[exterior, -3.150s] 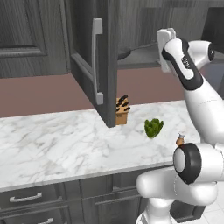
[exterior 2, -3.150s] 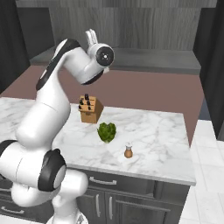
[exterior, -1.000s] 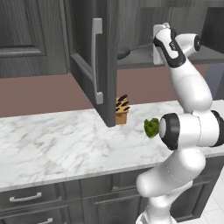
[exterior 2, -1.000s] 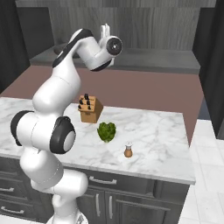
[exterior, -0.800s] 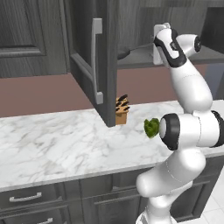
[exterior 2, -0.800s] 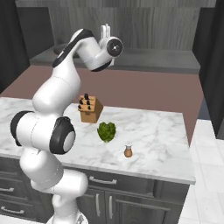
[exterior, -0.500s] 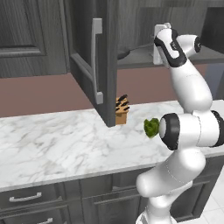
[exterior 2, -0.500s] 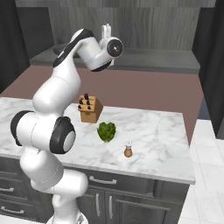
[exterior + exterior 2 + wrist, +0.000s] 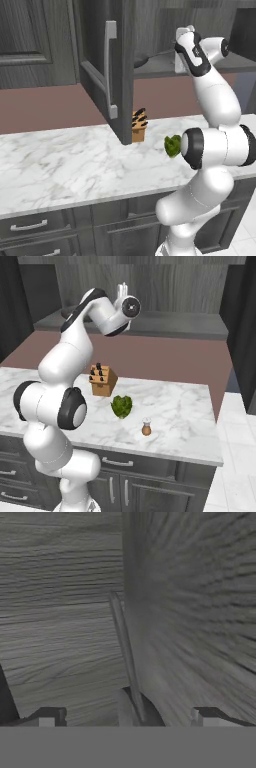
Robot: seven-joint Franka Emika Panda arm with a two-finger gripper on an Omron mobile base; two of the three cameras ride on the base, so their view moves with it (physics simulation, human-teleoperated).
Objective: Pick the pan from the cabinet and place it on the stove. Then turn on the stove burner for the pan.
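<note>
Nothing has shifted lately: spread jaws straddle the pan's point(image 9: 131, 704) thin straight handle inside the wood-grain cabinet point(image 9: 117, 75).

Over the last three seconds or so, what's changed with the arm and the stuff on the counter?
The arm straightened up and carried the gripper up and in toward the open cabinet, where the pan sits on the shelf. For the last second it has barely moved. The jaws stayed open, holding nothing. The knife block, the green vegetable and the small shaker stayed put.
</note>
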